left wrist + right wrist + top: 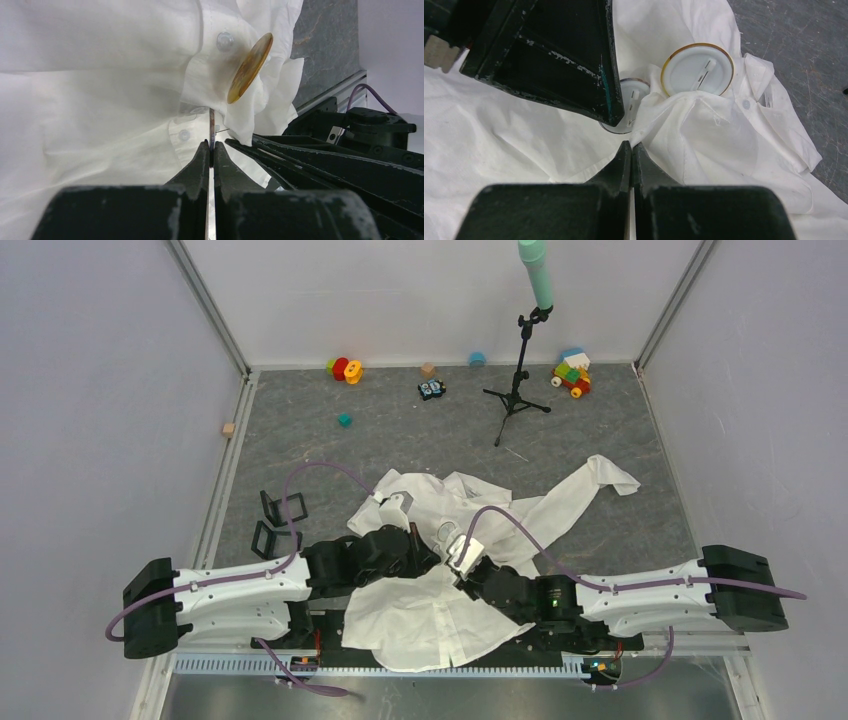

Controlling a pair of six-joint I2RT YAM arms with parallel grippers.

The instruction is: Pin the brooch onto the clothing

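The white shirt (430, 615) lies crumpled on the grey table between both arms. My left gripper (211, 148) is shut on a round brooch seen edge-on (212, 125); in the right wrist view its white back (630, 100) shows partly behind a left finger. My right gripper (631, 144) is shut on a raised fold of the shirt (659, 107) right beside that brooch. A second round brooch with a gold rim (697, 69) rests on the fabric just beyond, amber-faced in the left wrist view (250, 67). Both grippers meet over the shirt's middle (445, 540).
A microphone tripod (517, 390) stands at the back. Toys lie along the far wall: a coloured ring toy (344, 368), a small black car (431, 389), a block vehicle (572, 373). Two black clips (272, 523) sit left of the shirt.
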